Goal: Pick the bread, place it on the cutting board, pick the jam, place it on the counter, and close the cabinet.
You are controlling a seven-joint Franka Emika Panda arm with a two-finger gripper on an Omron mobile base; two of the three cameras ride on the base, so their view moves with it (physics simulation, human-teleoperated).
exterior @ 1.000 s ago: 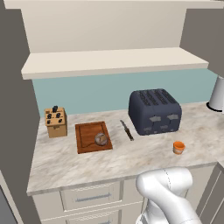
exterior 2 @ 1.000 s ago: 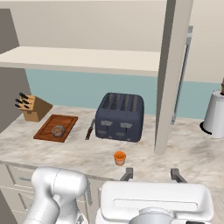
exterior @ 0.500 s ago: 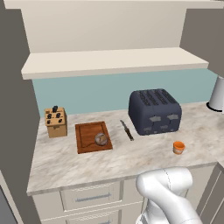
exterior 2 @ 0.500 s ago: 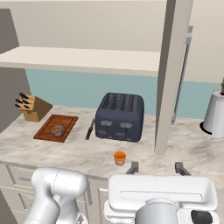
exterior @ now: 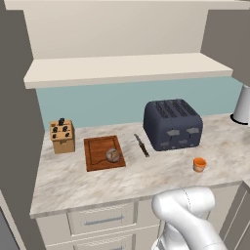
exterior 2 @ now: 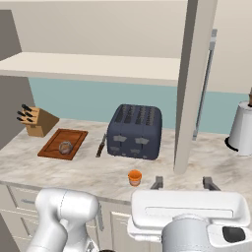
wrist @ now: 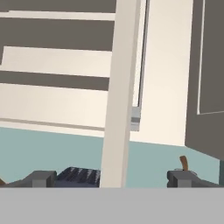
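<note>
The small dark bread [exterior: 113,155] [exterior 2: 65,146] lies on the reddish-brown cutting board [exterior: 100,146] [exterior 2: 54,145]. The orange jam [exterior: 199,164] [exterior 2: 135,177] stands on the beige counter [exterior: 146,173] [exterior 2: 88,170] in front of the toaster. The cabinet [exterior: 127,68] is open, and its door [exterior 2: 194,83] [wrist: 120,92] stands edge-on with its silver handle [exterior 2: 209,74] [wrist: 142,57]. My gripper [exterior 2: 184,184] [wrist: 111,179] is open and holds nothing. It hovers low in front of the door's lower edge, right of the jam, and the hand view looks straight at that edge.
A dark blue toaster [exterior: 172,124] [exterior 2: 135,130] sits mid-counter with a knife [exterior: 142,145] [exterior 2: 102,145] to its left. A light wooden knife block [exterior: 62,136] [exterior 2: 37,120] stands at the far left. A white appliance [exterior 2: 242,129] stands at the right end.
My hand has risen into the right base view and shifted slightly right, toward the door's edge. The jaws stay open. Bread, jam and door have not moved.
</note>
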